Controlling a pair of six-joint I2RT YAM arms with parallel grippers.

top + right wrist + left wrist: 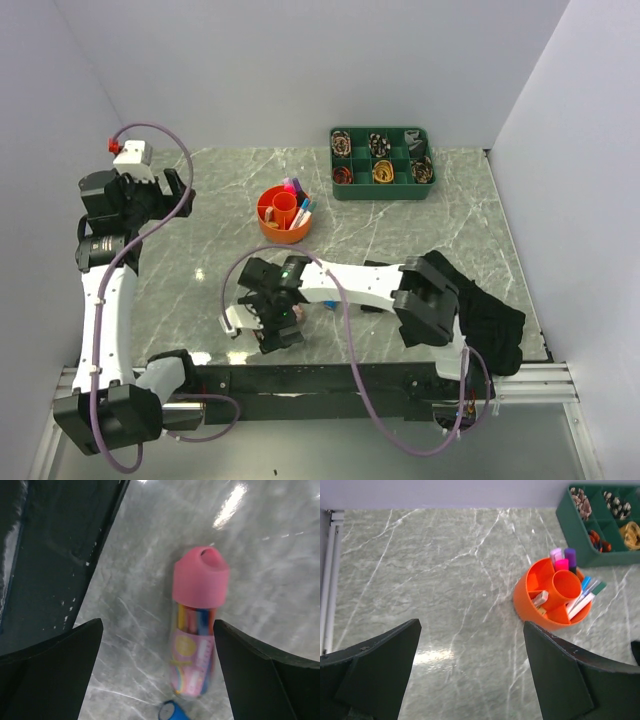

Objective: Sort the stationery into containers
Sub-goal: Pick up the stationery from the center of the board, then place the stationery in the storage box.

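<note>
A pink tube-like case with a pink cap and coloured pens inside lies flat on the marble. My right gripper is open above it, and the case sits between the fingers, nearer the right one. A blue-capped pen end lies just below the case. In the top view the right gripper hides the case. The round orange organiser holds pink, purple and white pens, also shown in the left wrist view. My left gripper is open and empty, left of the organiser.
A green tray of ribbon rolls stands at the back right and shows in the left wrist view. A black cloth lies at the right front. A dark rail runs close beside the right gripper.
</note>
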